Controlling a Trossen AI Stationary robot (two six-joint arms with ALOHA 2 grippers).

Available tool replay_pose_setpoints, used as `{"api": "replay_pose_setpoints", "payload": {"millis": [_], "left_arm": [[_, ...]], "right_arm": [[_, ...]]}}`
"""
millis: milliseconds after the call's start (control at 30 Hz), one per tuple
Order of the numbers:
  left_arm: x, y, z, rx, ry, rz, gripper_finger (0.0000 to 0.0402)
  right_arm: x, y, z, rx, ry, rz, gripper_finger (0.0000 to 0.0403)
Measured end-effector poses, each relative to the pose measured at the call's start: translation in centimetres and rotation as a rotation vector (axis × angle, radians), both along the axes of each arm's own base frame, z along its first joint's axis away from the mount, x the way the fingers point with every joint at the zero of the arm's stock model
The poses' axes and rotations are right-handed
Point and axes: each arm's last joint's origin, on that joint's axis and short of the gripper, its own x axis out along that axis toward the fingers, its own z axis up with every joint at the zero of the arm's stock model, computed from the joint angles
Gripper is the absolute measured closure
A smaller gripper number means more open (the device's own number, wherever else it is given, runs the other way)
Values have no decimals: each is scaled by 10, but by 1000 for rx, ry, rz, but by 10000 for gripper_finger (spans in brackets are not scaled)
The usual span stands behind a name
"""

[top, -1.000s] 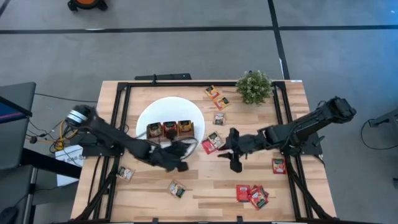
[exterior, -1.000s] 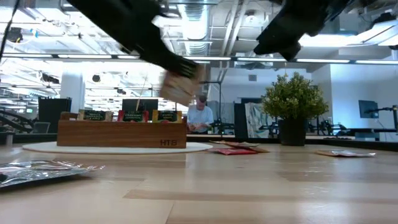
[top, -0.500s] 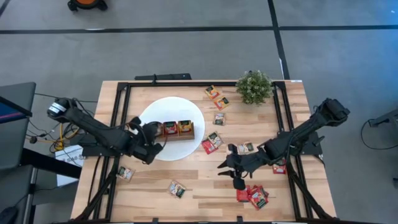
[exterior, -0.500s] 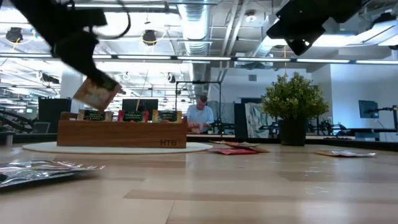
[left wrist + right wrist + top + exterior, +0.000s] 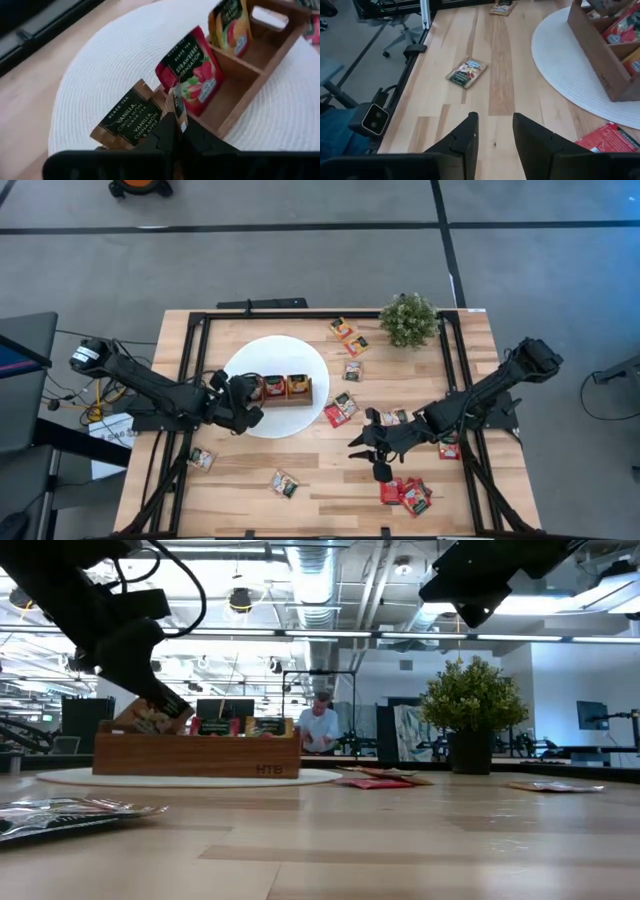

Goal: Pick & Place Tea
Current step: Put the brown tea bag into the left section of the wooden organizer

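Left jaws pinching a tea sachet (image 5: 178, 102) over tray's (image 5: 240, 70) end compartment.

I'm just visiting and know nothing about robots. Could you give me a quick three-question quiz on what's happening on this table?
1. True or false: the left gripper is shut on a tea sachet at the wooden tray.
2. How many compartments has the tray?
3. The right gripper is: A) holding a sachet, B) open and empty over bare table, C) touching the plant.

Key: 1 true; 2 three; 3 B.
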Motion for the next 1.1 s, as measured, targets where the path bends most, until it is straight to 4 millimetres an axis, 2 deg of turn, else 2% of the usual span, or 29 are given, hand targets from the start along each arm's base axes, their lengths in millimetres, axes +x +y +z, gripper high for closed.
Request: {"api": "replay_pose_setpoints", "payload": {"millis": [333,600,800,933,1100], "left_arm": [[-1,4,8,50,-60,4,401],[-7,9,-12,16,-77,17,401],[-11,17,-13,-11,-146,61,399],[-13,20,-8,-10,-151,36,377],[-17,25,-4,4,-137,37,317]], "right_arm": [[0,0,0,0,1,3,291],[-1,1,0,1,2,10,291],[-1,1,0,1,2,10,291],[0,0,0,0,2,6,291],[0,0,0,0,1,6,291]]}}
